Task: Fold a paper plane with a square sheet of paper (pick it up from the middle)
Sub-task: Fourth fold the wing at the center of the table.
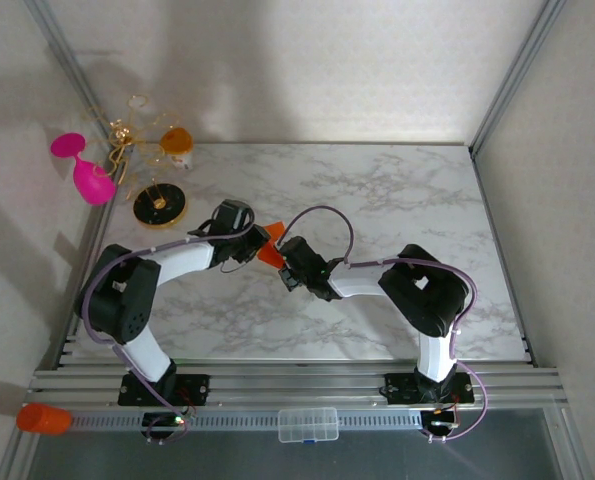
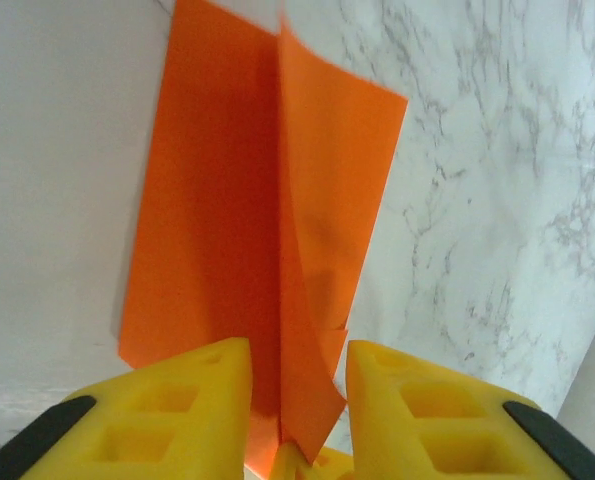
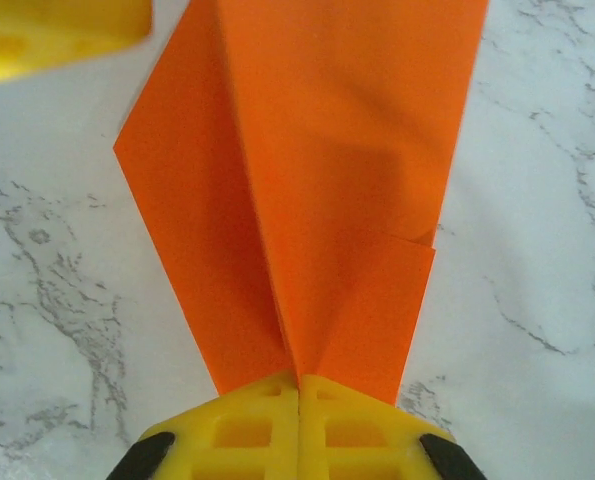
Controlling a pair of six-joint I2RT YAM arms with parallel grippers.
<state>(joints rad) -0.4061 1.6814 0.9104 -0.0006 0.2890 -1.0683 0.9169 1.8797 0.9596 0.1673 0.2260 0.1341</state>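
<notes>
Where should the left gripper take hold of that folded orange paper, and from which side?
I'd pinch the centre crease of the folded orange paper at the end nearest the left gripper, coming in along the crease. The layers meet there in one thin ridge; the right gripper is shut on the other end.

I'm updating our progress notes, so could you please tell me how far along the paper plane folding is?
Done: the orange paper is already creased into layered flaps tapering toward one end. In hand: the right gripper is shut on that narrow end, while the left gripper stands open and empty. Left: probably only final wing folds and setting it down.
</notes>
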